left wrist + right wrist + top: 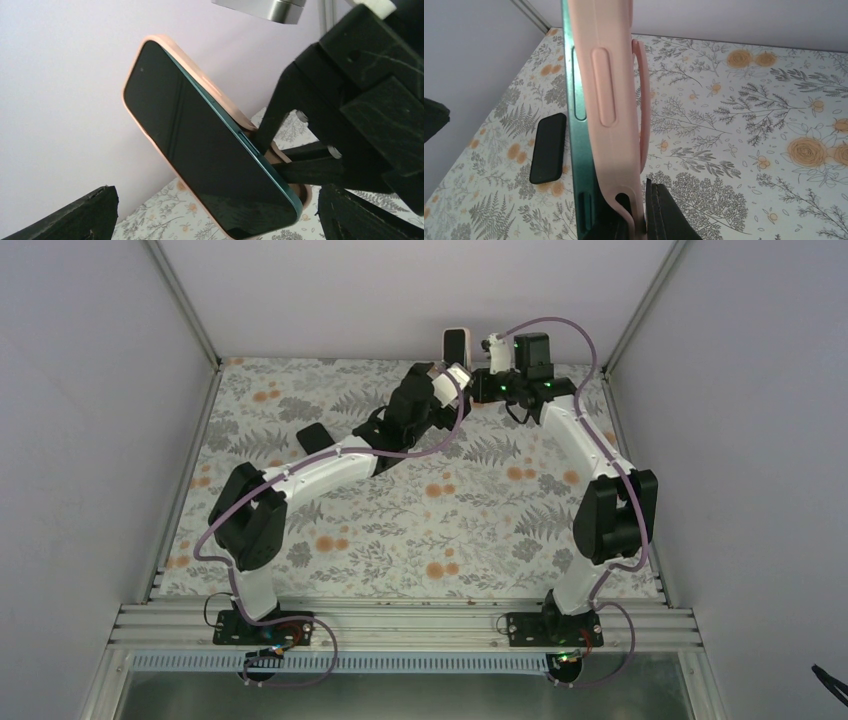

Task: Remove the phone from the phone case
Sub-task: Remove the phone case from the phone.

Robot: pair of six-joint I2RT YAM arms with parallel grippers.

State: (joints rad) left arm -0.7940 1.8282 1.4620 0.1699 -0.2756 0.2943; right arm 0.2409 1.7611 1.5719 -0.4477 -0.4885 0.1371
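Observation:
A dark-screened phone (200, 150) with a green edge (574, 150) sits in a pink case (609, 75). It is held upright above the back of the table (456, 343). My right gripper (639, 225) is shut on the lower end of the cased phone, with one finger (671, 215) against the case's back. Near that grip the case's side lip bows away from the phone's green edge. My left gripper (220, 220) is open, its fingers (90, 215) spread on either side below the phone's screen and not touching it. It is just left of the phone in the top view (445, 375).
A flat black slab (548, 147) lies on the floral table cover at the back left (312, 437). The rear wall stands close behind the phone. Aluminium posts mark the back corners (190, 310).

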